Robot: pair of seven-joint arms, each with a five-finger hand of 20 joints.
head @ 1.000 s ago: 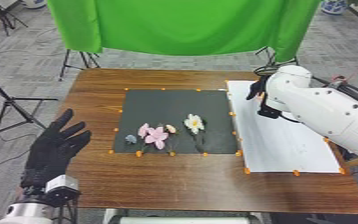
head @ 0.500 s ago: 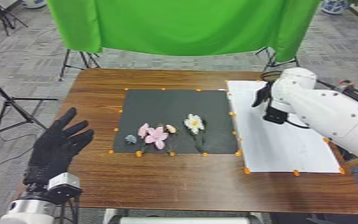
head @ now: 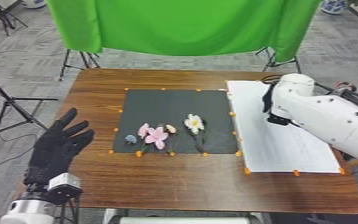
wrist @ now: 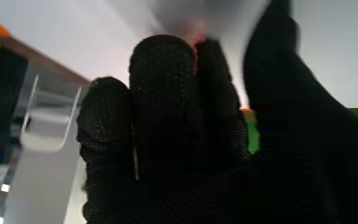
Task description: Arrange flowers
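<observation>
The right hand [head: 268,100], in a black cloth glove, is over the long white paper sheet [head: 282,155] on the brown wooden bench [head: 158,185]. Its fingers [wrist: 162,85] look straight, with the thumb apart, so it seems to grip nothing. A blurry red patch [wrist: 196,36] shows by the fingertips; I can't tell what it is. The white flower with a yellow middle [head: 192,121] lies on the flat black mat [head: 162,107], left of that hand and nearer the robot. Its long stem points back toward the robot. The right hand is closer to it than the left hand [head: 51,150], so a reach for it should go left, across the stem
</observation>
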